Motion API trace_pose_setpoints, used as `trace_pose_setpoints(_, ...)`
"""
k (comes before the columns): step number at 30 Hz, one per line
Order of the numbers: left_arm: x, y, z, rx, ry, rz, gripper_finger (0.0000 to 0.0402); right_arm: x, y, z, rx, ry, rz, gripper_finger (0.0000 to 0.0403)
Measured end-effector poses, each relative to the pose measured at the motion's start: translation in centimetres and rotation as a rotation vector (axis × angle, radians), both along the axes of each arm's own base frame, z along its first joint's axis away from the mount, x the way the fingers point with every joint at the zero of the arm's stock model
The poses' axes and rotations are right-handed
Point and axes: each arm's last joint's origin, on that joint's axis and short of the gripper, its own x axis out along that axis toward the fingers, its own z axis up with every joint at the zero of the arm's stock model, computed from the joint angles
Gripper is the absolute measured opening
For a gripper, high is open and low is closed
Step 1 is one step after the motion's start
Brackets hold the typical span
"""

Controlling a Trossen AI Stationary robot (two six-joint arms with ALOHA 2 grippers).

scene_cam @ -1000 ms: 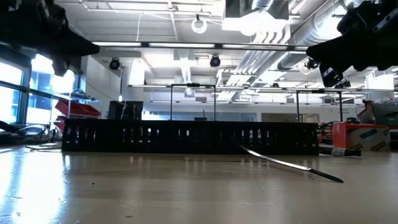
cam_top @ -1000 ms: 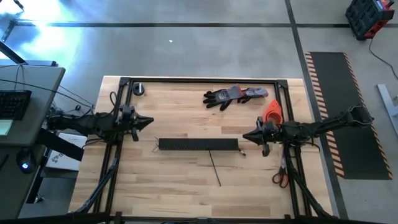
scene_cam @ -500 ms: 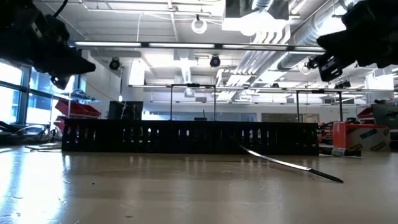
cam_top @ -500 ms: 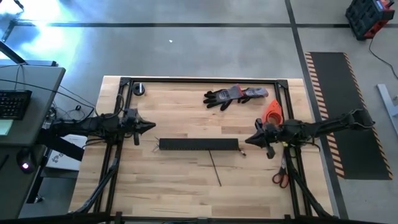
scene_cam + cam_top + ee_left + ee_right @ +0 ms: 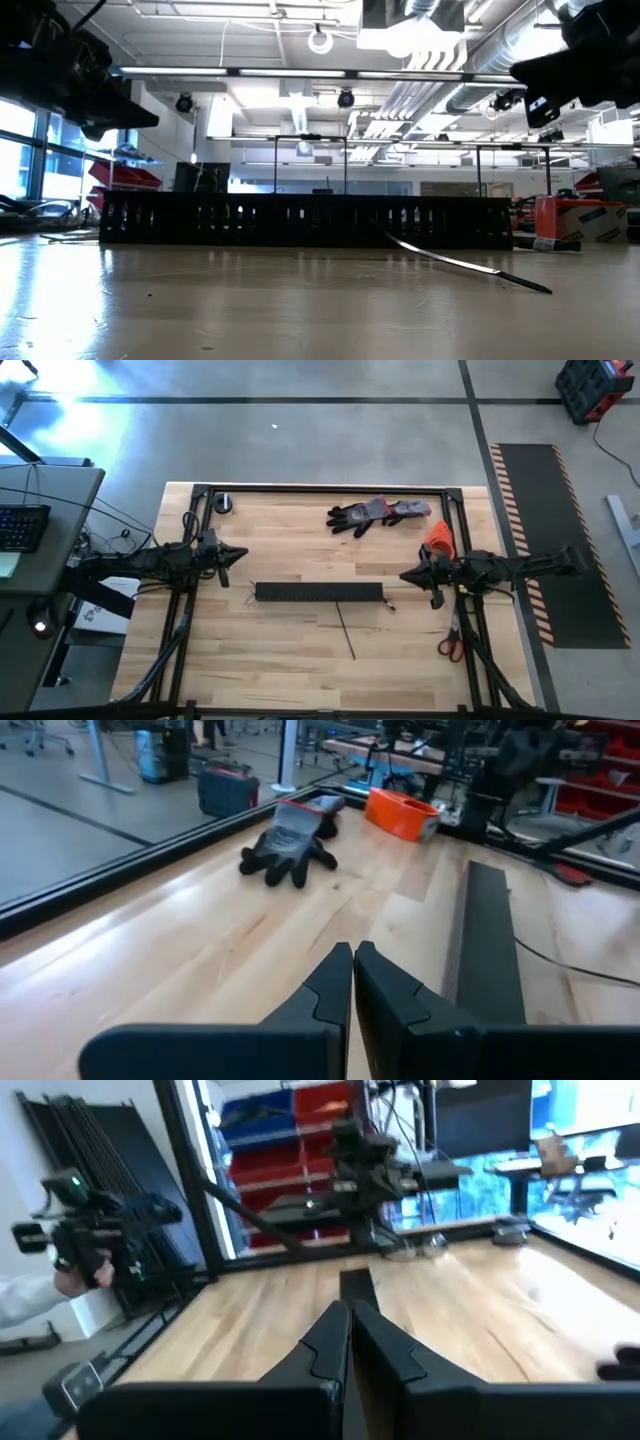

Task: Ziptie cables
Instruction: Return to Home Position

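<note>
My left gripper [image 5: 353, 958]: fingers pressed together, empty, raised above the table off the duct's left end. My right gripper [image 5: 350, 1318]: likewise pinched closed, empty, off the right end. The black duct [image 5: 318, 592] lies covered between them. The cables [image 5: 249, 598] show only as thin strands at its ends. My judgement: tying is done and this is the homing step. Next I fold both arms back, clear of the duct.

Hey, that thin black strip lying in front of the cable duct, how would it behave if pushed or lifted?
The thin black strip is probably springy, not rigid: the low view shows it curving up off the table toward the cable duct. Being so slim, it likely weighs little and would slide or swivel if nudged.
</note>
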Motion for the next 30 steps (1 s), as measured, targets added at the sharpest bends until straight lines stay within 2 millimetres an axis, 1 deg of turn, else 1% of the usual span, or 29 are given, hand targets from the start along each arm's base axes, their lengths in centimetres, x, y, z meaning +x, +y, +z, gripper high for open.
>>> trace_pose_setpoints(2,0.0,0.0,0.0,0.002,-0.002,0.007,0.0,-0.2,-0.1,-0.4,0.004,0.038,-0.016,0.0)
trace_pose_setpoints(4,0.0,0.0,0.0,0.002,-0.002,0.008,0.0,-0.4,-0.3,-0.8,0.011,0.083,-0.082,0.0)
trace_pose_setpoints(7,0.0,0.0,0.0,0.002,-0.002,0.007,0.0,-0.7,-0.5,-1.0,0.004,0.093,-0.144,0.0)
trace_pose_setpoints(14,0.0,0.0,0.0,0.002,-0.003,0.008,0.0,-1.2,-0.5,-0.3,-0.003,0.012,-0.127,0.0)
trace_pose_setpoints(30,0.0,0.0,0.0,0.002,-0.003,0.008,0.0,-1.3,-0.5,-0.3,0.002,0.01,-0.127,0.0)
